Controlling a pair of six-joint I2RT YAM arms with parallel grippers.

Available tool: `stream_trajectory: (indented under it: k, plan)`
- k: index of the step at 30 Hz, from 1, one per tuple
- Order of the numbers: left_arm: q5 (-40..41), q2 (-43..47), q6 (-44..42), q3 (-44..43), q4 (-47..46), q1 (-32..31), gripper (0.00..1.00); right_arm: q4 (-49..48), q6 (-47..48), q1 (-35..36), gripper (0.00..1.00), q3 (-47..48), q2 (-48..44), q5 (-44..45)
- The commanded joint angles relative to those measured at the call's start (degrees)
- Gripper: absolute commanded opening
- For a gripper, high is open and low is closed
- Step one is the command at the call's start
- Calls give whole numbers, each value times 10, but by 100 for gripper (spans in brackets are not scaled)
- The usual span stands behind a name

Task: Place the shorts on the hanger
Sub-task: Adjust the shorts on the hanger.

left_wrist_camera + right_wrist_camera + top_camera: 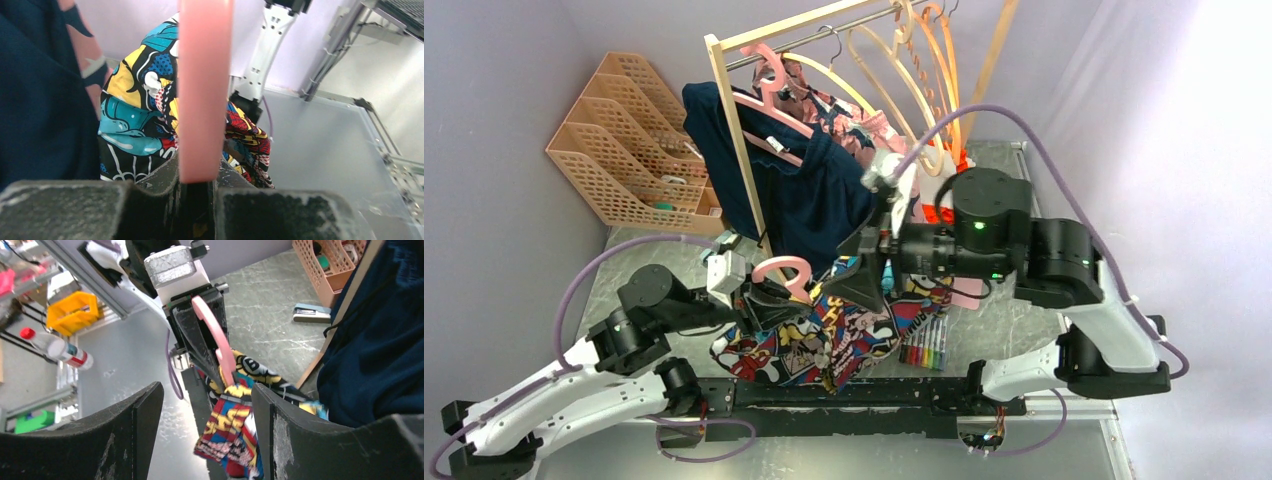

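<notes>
The right gripper (206, 395) stands wide open high above the middle of the table, facing the comic-print shorts (844, 335) bunched there. The left gripper (197, 187) is clamped on the pale-pink hanger (205, 90) touching those shorts.

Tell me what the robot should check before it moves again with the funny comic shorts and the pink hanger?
1. The left end effector is shut on the pale-pink plastic hanger: ok.
2. The right end effector is open, and the comic-print fabric shorts show between its fingers: ok.
3. Shorts gripped by the right end effector: not ok, not yet closed.
4. Shorts lying properly over the hanger's crossbar: cannot tell, the crossbar is hidden.
5. The row of coloured marker pens is clear of the shorts: cannot tell, they lie very close.
</notes>
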State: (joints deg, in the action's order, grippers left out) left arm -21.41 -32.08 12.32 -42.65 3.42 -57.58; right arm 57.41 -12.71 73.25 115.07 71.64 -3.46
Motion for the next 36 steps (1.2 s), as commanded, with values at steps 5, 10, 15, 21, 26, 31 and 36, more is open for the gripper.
stream_trajectory:
  k: [5, 10, 15, 21, 26, 31, 36]
  plan:
    - [-115, -26, 19, -46, -37, -2, 7, -17, 86, 2, 69, -33, 36, -95]
    - [-142, -40, 18, -60, -31, -2, 7, -12, 96, 2, 66, -53, 36, -119]
    - [-157, -64, 9, -85, -18, -2, 7, -13, 94, 2, 51, -63, 42, -126]
    - [-152, -74, 8, -94, -16, -2, 7, -68, 78, 2, 18, -110, 21, -122]
    - [-123, -70, 15, -96, -2, -2, 22, -134, 56, 2, 0, -167, -19, -96]
    - [-103, -51, 17, -98, 25, -2, 54, -215, 32, 2, 0, -235, -86, -64]
    - [-67, -17, 7, -114, 46, -2, 73, -256, 20, 2, 0, -267, -128, -38]
